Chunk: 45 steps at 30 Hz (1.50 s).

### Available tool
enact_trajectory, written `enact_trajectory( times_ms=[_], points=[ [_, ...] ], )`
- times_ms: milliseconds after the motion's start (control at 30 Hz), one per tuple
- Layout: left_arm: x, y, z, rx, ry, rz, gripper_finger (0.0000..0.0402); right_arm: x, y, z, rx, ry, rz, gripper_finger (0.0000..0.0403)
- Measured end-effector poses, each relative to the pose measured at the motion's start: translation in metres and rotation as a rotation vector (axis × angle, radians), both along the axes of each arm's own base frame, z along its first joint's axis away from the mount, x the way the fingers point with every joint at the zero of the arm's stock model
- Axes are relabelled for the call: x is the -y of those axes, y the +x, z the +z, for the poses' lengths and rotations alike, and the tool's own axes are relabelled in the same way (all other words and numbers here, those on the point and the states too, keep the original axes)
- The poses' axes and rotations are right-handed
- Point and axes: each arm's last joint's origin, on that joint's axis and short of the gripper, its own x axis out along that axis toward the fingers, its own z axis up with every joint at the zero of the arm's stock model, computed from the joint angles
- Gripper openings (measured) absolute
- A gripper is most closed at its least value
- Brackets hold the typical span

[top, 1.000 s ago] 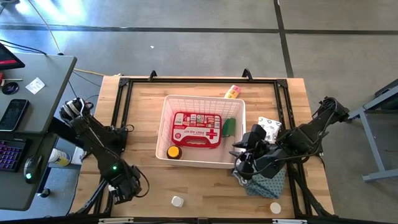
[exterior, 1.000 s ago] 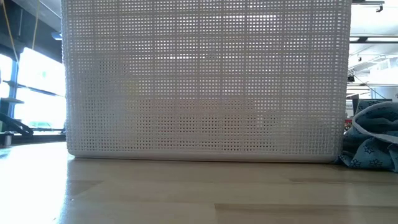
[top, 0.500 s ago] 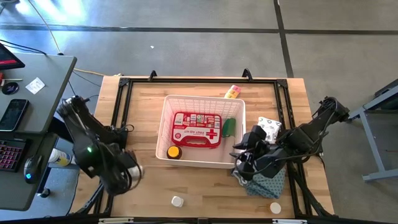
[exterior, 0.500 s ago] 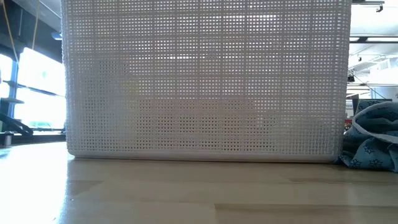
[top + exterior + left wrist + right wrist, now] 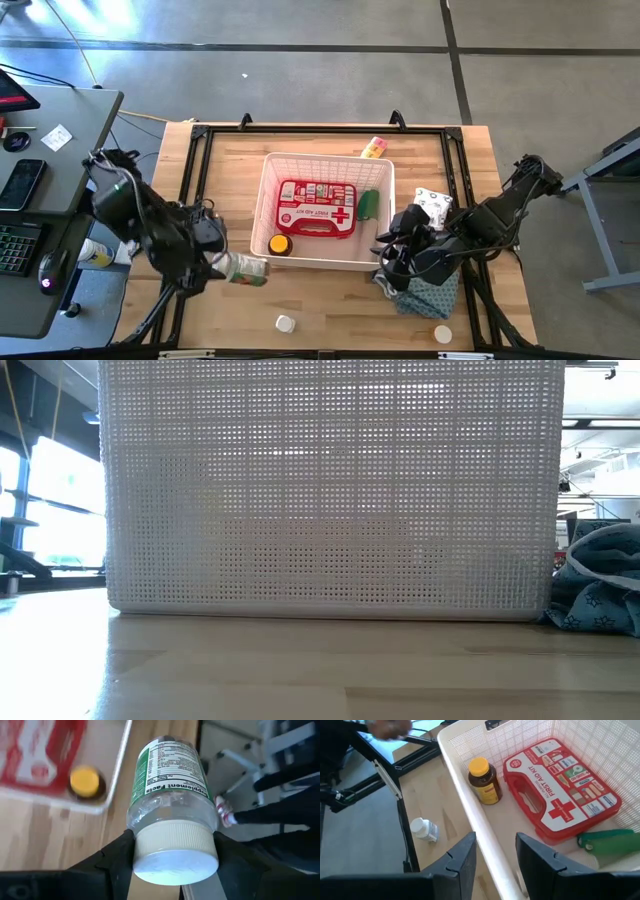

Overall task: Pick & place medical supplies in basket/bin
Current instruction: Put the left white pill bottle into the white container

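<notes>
**Left hand holding a supplement bottle beside the basket**

We record the left hand (image 5: 232, 268) closed on a clear supplement bottle (image 5: 167, 795) with a green label and a cream cap. In the left wrist view each finger (image 5: 117, 855) presses one side of the cap end. From above, the bottle lies roughly level in the grip, above the desk (image 5: 330, 310), with the basket (image 5: 268, 215) just ahead of the hand.

The right hand (image 5: 392, 262) sits close against the basket's opposite side, over a blue patterned cloth (image 5: 432, 295). Its fingers (image 5: 465, 855) stand partly apart with the basket's wall between them, so it appears to be gripping the rim.

Inside the basket, ahead of the right hand: the red first-aid case (image 5: 560, 790), an amber bottle with yellow cap (image 5: 484, 781) beside it, and a green roll (image 5: 610, 841).

On the desk near the left hand lies a small white bottle (image 5: 286, 323); a white cap-like item (image 5: 442, 334) rests near the right hand.
</notes>
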Motion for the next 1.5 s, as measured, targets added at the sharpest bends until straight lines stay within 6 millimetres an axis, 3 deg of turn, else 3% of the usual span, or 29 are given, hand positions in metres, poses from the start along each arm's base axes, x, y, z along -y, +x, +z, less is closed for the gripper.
enact_trajectory(
  times_ms=[167, 333, 567, 733, 833, 967, 1133, 1500],
  points=[
    [-0.029, 0.01, 0.019, 0.151, 0.136, 0.037, 0.0265, 0.001, 0.0, 0.0, 0.02, 0.009, -0.045, 0.0129],
    [-0.062, 0.036, 0.018, 0.191, 0.338, 0.041, 0.0265, 0.006, 0.003, 0.002, 0.062, -0.008, -0.13, 0.0129],
    [-0.1, 0.102, -0.017, 0.012, 0.41, -0.118, 0.0265, 0.017, 0.016, 0.008, 0.142, 0.048, -0.194, 0.0129],
    [-0.119, 0.147, -0.06, -0.187, 0.359, -0.289, 0.0265, 0.019, 0.022, 0.011, 0.179, 0.138, -0.196, 0.0129],
    [-0.121, 0.168, -0.092, -0.324, 0.303, -0.421, 0.0265, 0.017, 0.021, 0.01, 0.143, 0.185, -0.158, 0.0129],
    [-0.116, 0.194, -0.123, -0.382, 0.276, -0.512, 0.0273, 0.017, 0.017, 0.004, 0.05, 0.269, -0.162, 0.0129],
    [-0.112, 0.215, -0.148, -0.411, 0.264, -0.528, 0.0264, 0.007, 0.009, 0.002, 0.025, 0.349, -0.18, 0.0129],
    [-0.104, 0.239, -0.192, -0.529, 0.194, -0.446, 0.0287, -0.007, -0.001, 0.003, 0.059, 0.215, -0.121, 0.0129]
  ],
)
